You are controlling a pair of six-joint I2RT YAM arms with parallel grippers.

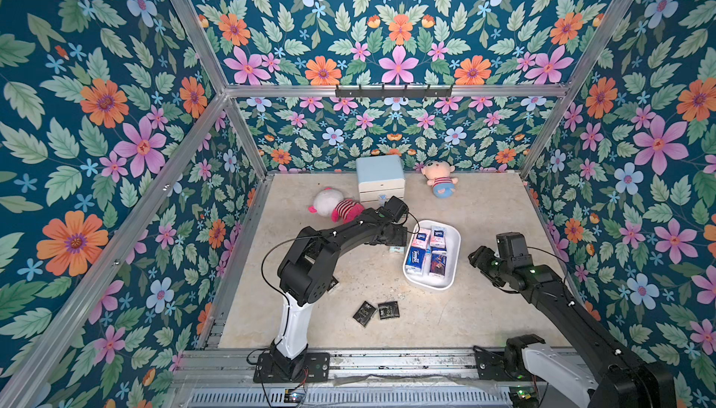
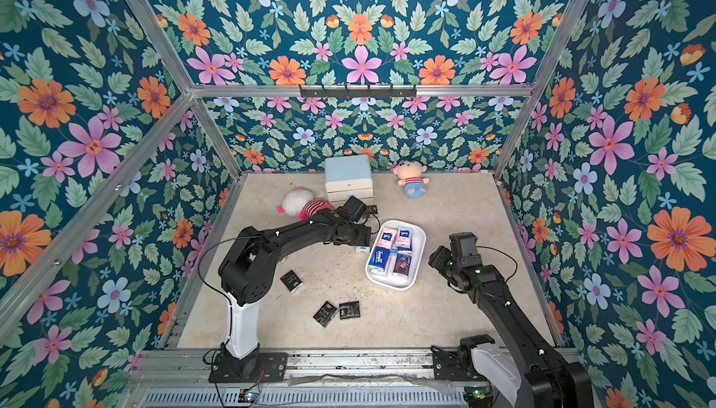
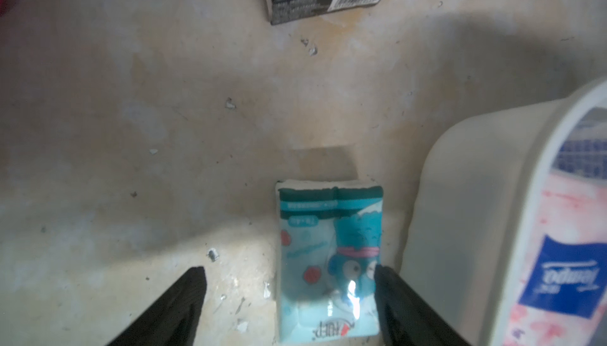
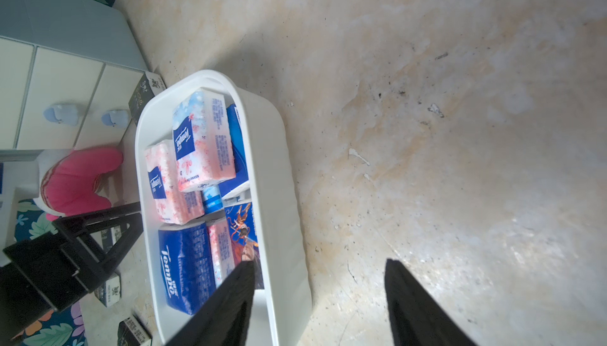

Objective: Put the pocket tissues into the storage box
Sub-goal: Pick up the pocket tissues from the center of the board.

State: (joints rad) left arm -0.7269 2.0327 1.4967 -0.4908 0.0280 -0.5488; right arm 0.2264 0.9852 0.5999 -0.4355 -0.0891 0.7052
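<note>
left pincer (image 3: pixel 290 295) apart, astride light-blue packet (image 3: pixel 328 245) on desk (image 3: pixel 131 130) just beside storage box (image 3: pixel 460 196), I judge to grip it | right pincer (image 4: pixel 320 295) apart, empty, near box

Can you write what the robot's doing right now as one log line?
left gripper: open around teal packet, beside box | right gripper: open, empty, by box | box: partly filled | black packets: on table

We find packets (image 1: pixel 416 258) in the box (image 1: pixel 456 255) at mid-surface (image 1: pixel 484 309), one packet (image 3: pixel 328 255) just beside it, the cabinet (image 1: pixel 380 171) by the far edge.
</note>
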